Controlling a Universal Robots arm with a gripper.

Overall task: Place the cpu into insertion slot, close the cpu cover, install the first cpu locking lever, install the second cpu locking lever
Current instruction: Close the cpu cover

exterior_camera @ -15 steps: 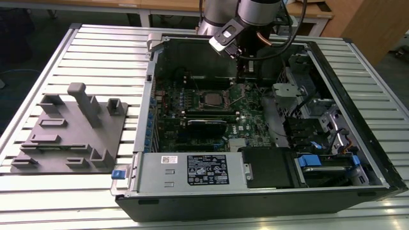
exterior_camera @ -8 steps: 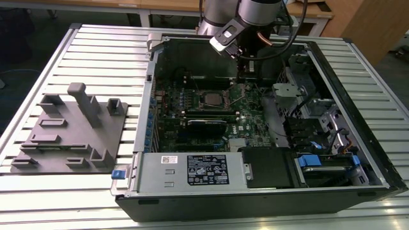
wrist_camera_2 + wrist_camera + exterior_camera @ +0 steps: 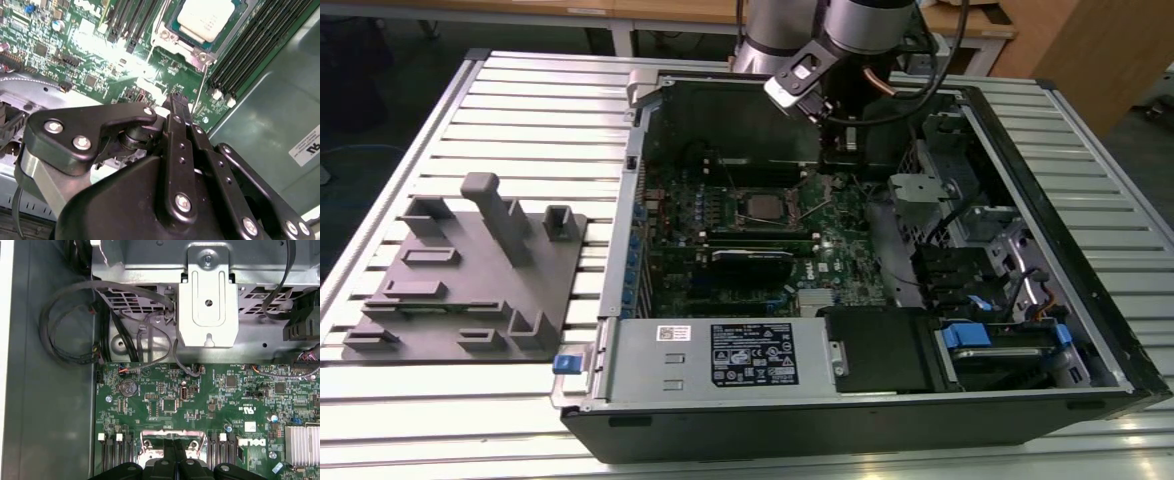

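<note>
Nearest in the exterior view, the slatted metal surface (image 3: 480,420) carries an open computer case (image 3: 1107,330) lying on its side. A grey moulded fixture (image 3: 467,280) stands beside it on the exterior view's left. Just inside the case's near wall sits a labelled silver box (image 3: 707,355), and beyond it lies the green circuit board (image 3: 847,250). Further in, the cpu (image 3: 759,203) is seated in the insertion slot (image 3: 172,24) with its pale metal top facing up. The cpu cover (image 3: 182,46) appears to lie flat around it as a silvery frame. In the second wrist view a thin wire locking lever (image 3: 200,85) rises free from the slot's corner, not latched down. The claw (image 3: 179,106) hangs just beside that lever's free end with its two black fingers pressed together; whether they touch the wire I cannot tell. Farthest back, the arm (image 3: 854,30) reaches down into the case from above its far wall.
</note>
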